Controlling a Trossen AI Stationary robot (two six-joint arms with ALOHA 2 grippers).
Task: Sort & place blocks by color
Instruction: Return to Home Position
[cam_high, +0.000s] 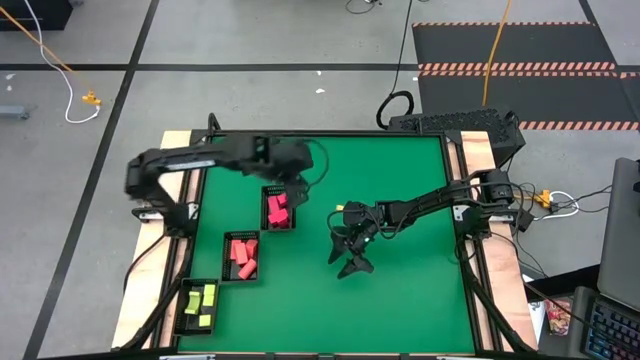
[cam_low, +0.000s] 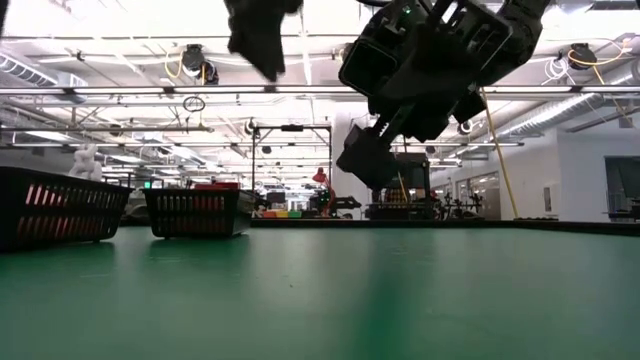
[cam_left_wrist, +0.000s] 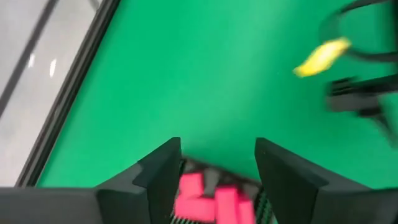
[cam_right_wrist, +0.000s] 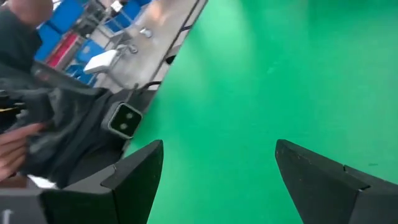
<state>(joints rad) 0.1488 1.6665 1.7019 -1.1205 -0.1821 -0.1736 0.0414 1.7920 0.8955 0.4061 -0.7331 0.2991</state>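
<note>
We see the left gripper (cam_left_wrist: 217, 144) hanging over the top tray (cam_high: 264, 224) at the table's (cam_high: 410, 300) left side. Its fingers are spread and hold nothing. The magenta-red blocks (cam_high: 278, 208) lie in that tray. The left wrist view shows only a few of them, between the fingers, and the picture's edge cuts off the rest.

The salmon pink blocks (cam_high: 242, 256) fill the middle tray (cam_high: 224, 272), and the yellow blocks (cam_high: 203, 299) lie in the bottom tray (cam_high: 184, 320).

The right gripper (cam_right_wrist: 219, 144) hovers over bare green near the table's middle, well apart from the trays, with its fingers wide and empty.

From the low view both grippers are cut off by the upper edge. Only two trays show there, and their mesh hides most of what is inside.

A yellow smear (cam_left_wrist: 320, 56) in the left wrist view is too blurred to name; it is perhaps something on the other arm.

A person's hand (cam_right_wrist: 13, 154) shows beyond the table edge in the right wrist view.
</note>
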